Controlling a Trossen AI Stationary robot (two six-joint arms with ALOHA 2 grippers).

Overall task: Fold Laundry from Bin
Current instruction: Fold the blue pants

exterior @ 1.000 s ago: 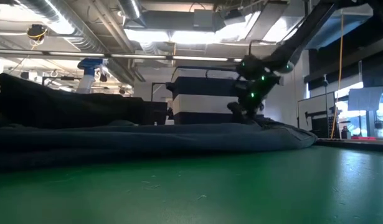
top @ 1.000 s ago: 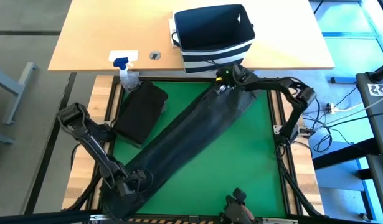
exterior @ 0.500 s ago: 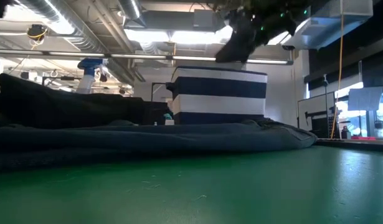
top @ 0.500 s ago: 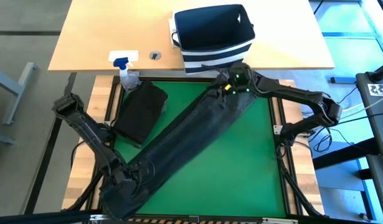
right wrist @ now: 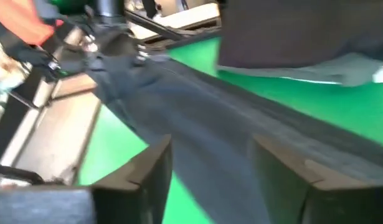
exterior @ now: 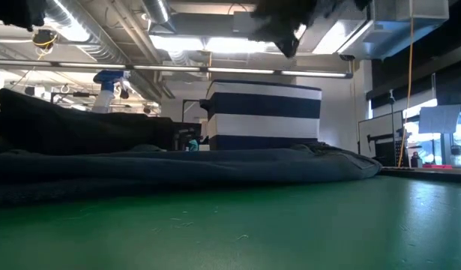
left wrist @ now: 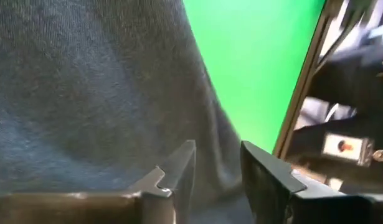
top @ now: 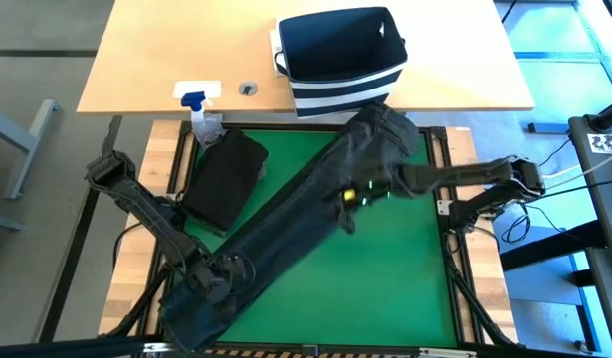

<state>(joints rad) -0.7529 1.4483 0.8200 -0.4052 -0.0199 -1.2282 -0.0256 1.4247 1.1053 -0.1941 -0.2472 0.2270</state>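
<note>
Although the dark garment (top: 296,214) is already out of the bin (top: 340,60), it lies only as a long band running diagonally across the green mat (top: 385,268), from the mat's near left corner up to its far right corner, where the far end bunches just in front of the bin. The bin itself stands on the wooden tabletop (top: 146,60) beyond the mat's far edge. A second, black garment (top: 224,179) sits folded near the mat's far left corner, beside a spray bottle (top: 198,111). The left gripper (top: 214,281) is low over the near end of the band; in its wrist view the fingers (left wrist: 179,171) stand apart with cloth under them and nothing pinched between. The right gripper (top: 347,212) hangs above the middle of the band, raised off it, its fingers (right wrist: 151,174) spread with only the cloth below showing in the gap. Neither holds anything. The step in hand looks like spreading and squaring the piece before a fold. To do it well, each gripper should probably take a single layer at an edge rather than a bunch from the middle, the two should pull apart evenly so the band flattens without twisting, and the far end should be kept clear of the bin's wall.
</note>
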